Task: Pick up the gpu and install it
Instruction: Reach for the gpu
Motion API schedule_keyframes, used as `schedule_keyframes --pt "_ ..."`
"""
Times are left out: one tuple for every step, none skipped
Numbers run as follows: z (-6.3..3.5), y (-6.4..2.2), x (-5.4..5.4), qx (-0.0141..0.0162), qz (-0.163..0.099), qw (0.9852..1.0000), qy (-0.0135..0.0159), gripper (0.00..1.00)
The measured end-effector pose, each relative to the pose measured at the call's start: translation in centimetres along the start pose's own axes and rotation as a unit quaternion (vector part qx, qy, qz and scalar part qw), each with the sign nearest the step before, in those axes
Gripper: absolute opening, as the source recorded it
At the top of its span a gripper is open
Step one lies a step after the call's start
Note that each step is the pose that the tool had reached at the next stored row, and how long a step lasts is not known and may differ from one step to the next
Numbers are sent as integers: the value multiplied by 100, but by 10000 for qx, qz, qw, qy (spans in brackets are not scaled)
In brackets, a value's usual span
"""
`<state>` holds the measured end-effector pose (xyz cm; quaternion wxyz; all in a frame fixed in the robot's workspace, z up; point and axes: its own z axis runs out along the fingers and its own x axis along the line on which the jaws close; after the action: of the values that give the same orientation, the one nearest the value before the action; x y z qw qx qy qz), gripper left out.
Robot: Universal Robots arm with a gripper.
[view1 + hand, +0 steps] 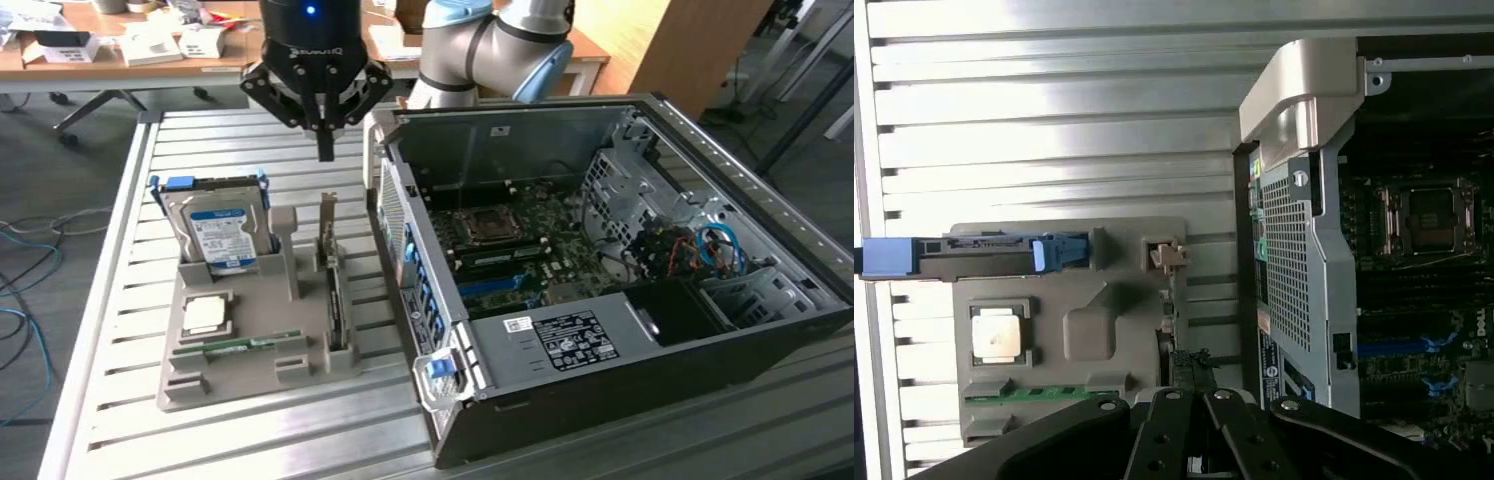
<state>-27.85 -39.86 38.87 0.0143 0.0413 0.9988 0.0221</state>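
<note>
Standing edge-on in its gray holder (296, 300), the thin brownish gpu (330, 262) seems dark-faced beneath pinched-together, empty jaws.

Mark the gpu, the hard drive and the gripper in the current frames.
gpu (335, 305), exterior view, upper edge of the upright card.
hard drive (220, 235), exterior view, blue label on its face.
gripper (324, 150), exterior view, tips of its shut fingers.
</note>
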Motion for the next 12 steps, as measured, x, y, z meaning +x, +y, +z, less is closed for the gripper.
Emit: schedule_keyframes --pt "-1 -2 23 0 1 10000 0 11" --pt "-1 -3 41 0 2 10000 0 11" --pt "-1 -4 48 0 2 10000 0 11" --pt "-1 -4 48 0 1 10000 0 11" --pt "-1 -4 48 0 1 10000 0 11" --pt "-1 -4 48 0 1 10000 0 11" --pt "-1 -4 48 0 1 10000 0 11" --pt "-1 -4 48 0 1 10000 0 11" --pt "-2 -7 49 0 2 10000 0 11" --pt "-2 -15 49 0 1 10000 1 11" --pt "-3 -28 47 1 2 10000 1 11" --pt "-3 -46 46 0 2 10000 0 11"
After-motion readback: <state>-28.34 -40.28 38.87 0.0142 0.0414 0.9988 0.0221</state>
